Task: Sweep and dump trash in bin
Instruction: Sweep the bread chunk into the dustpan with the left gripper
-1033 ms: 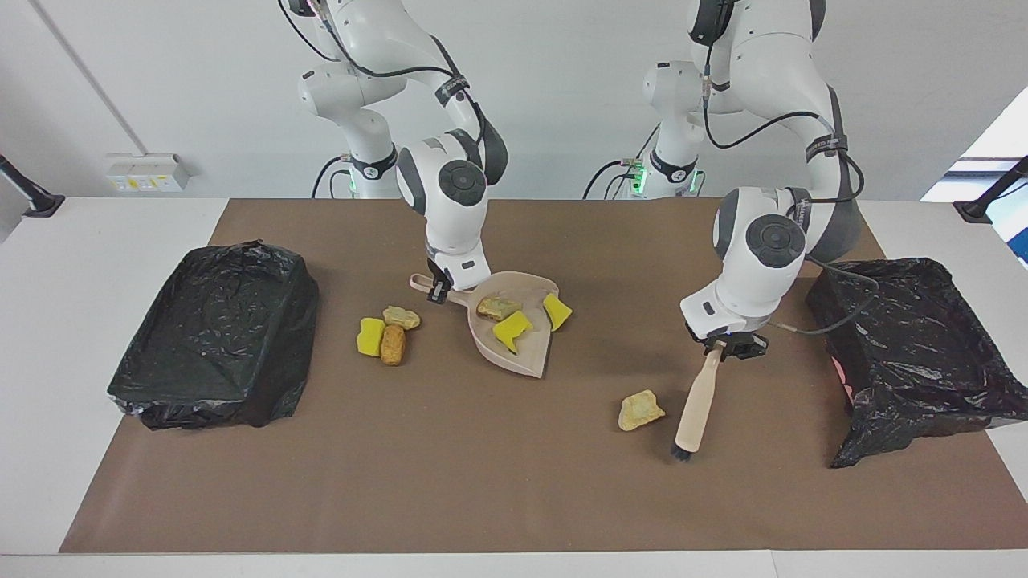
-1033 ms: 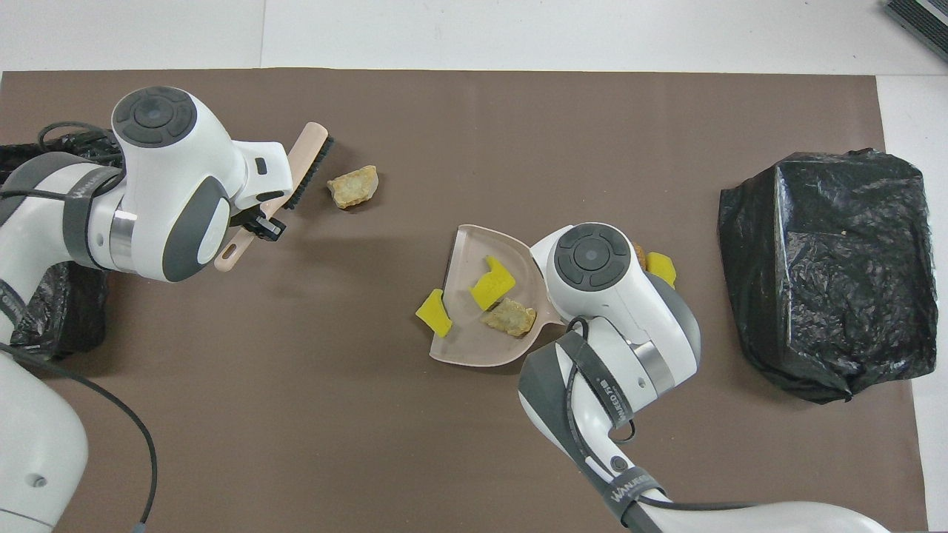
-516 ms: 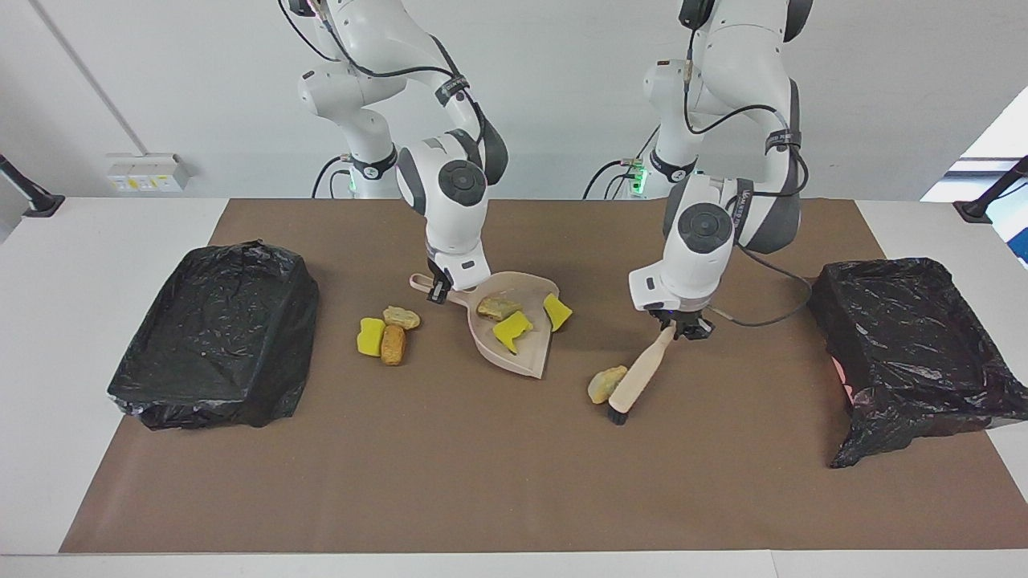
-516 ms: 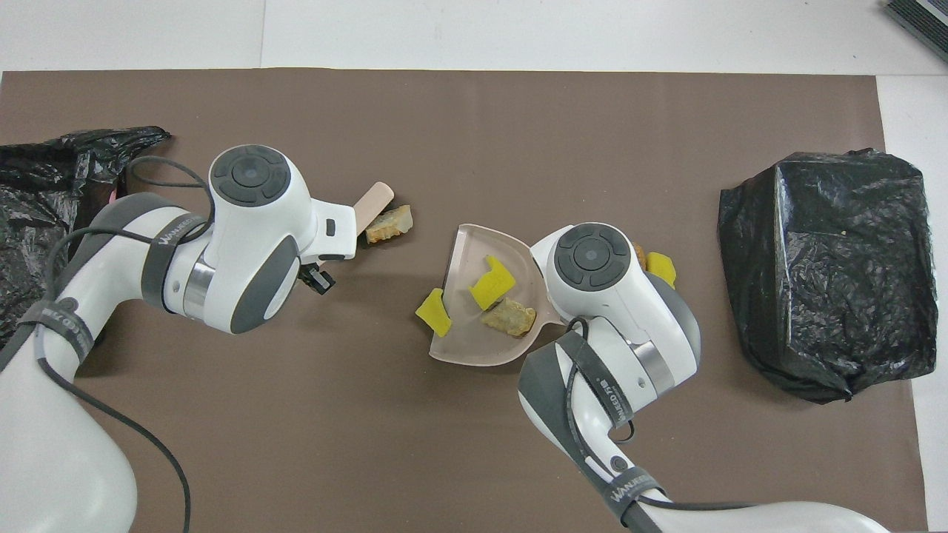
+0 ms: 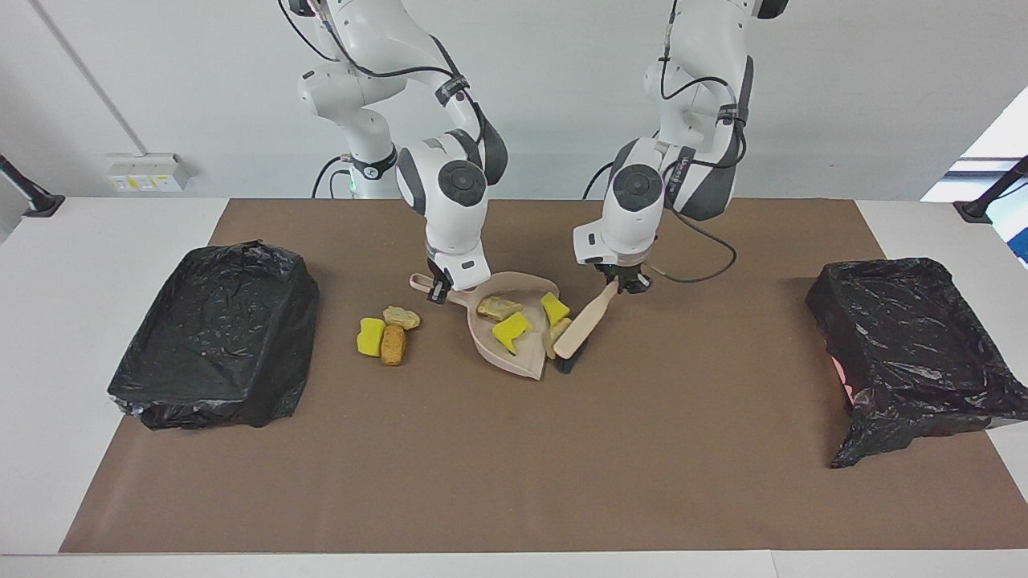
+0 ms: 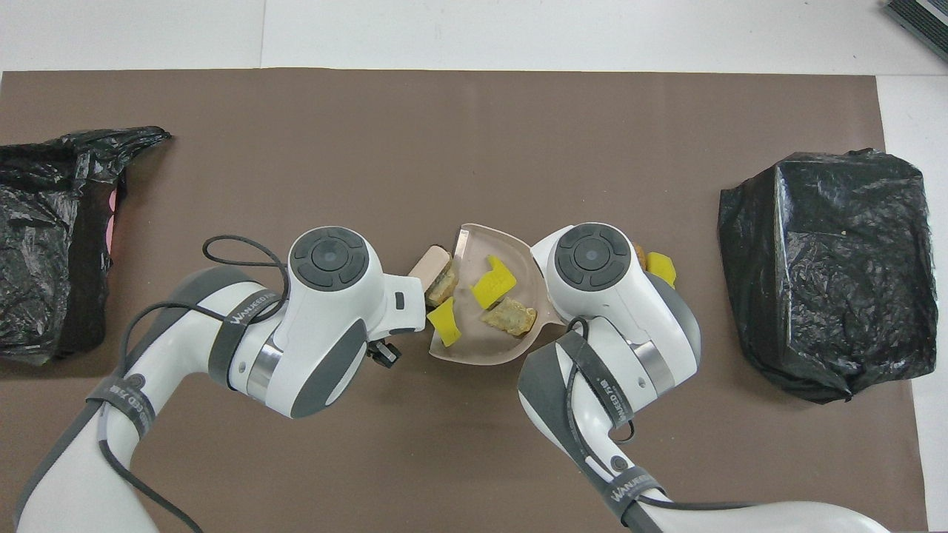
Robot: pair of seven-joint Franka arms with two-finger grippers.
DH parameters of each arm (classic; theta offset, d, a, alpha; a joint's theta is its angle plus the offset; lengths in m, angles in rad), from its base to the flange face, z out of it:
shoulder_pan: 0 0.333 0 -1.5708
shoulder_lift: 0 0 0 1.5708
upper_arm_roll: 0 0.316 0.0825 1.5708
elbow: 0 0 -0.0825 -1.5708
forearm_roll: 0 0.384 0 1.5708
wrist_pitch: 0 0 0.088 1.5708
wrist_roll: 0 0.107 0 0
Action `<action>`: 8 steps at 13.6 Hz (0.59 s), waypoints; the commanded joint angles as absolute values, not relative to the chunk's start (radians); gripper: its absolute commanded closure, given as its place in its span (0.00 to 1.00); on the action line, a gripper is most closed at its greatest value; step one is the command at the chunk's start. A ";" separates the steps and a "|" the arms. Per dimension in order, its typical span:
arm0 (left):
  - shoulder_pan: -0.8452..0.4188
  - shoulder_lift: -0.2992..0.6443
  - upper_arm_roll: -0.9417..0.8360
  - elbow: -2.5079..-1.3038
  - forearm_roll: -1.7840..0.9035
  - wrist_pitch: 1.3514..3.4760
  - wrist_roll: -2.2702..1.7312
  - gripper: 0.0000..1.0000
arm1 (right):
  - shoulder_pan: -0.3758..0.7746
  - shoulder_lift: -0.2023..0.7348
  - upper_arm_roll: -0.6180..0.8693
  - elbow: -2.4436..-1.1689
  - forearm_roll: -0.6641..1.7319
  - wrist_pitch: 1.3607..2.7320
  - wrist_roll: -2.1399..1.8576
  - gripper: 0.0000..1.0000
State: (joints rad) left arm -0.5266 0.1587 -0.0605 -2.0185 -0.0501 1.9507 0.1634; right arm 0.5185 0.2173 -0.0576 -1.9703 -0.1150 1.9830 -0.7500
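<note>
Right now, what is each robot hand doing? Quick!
Left gripper: shut on the brush.
Right gripper: shut on the dustpan handle.

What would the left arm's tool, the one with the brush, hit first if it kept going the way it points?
The left tool points down along the brush toward the dustpan. It would likely meet the tan lump at the dustpan's mouth first, though depth is hard to judge.
</note>
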 commanded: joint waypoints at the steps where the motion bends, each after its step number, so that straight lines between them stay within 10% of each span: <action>1: -0.592 0.124 -0.046 -2.027 -0.155 1.934 0.060 1.00 | 0.517 0.210 -0.054 -1.980 -0.095 1.991 -0.729 1.00; 8: -0.592 0.112 -0.035 -1.985 -0.158 1.873 -0.201 1.00 | 0.517 0.209 -0.052 -1.980 -0.095 1.991 -0.729 1.00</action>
